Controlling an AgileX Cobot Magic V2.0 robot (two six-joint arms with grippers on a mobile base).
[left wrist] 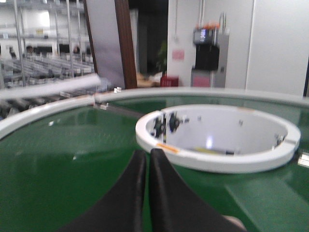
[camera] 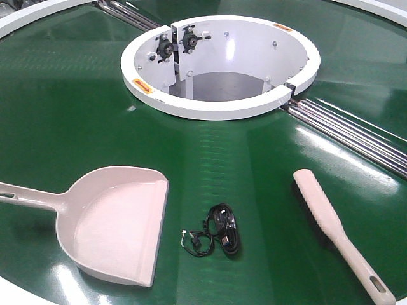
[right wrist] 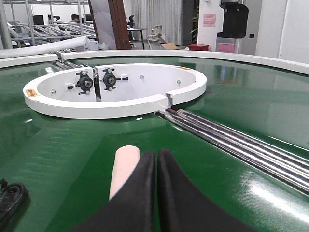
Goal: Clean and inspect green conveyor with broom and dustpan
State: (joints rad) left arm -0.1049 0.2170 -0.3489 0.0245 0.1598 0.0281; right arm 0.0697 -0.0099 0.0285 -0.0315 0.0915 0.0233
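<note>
The green conveyor (camera: 76, 114) fills the front view. The pale beige-pink dustpan (camera: 114, 222) lies flat at the front left, its handle pointing left. The beige broom (camera: 331, 225) lies at the front right, its handle toward the near edge. Neither gripper shows in the front view. My left gripper (left wrist: 147, 152) is shut and empty above the belt (left wrist: 63, 159), pointing at the white central ring (left wrist: 217, 162). My right gripper (right wrist: 157, 152) is shut and empty, just right of and over the broom's rounded end (right wrist: 124, 169).
A black coiled cable bundle (camera: 219, 232) lies between dustpan and broom; it also shows at the right wrist view's lower left (right wrist: 9, 198). The white central ring (camera: 216, 108) stands behind. Steel rollers (camera: 356, 130) run from the ring to the right.
</note>
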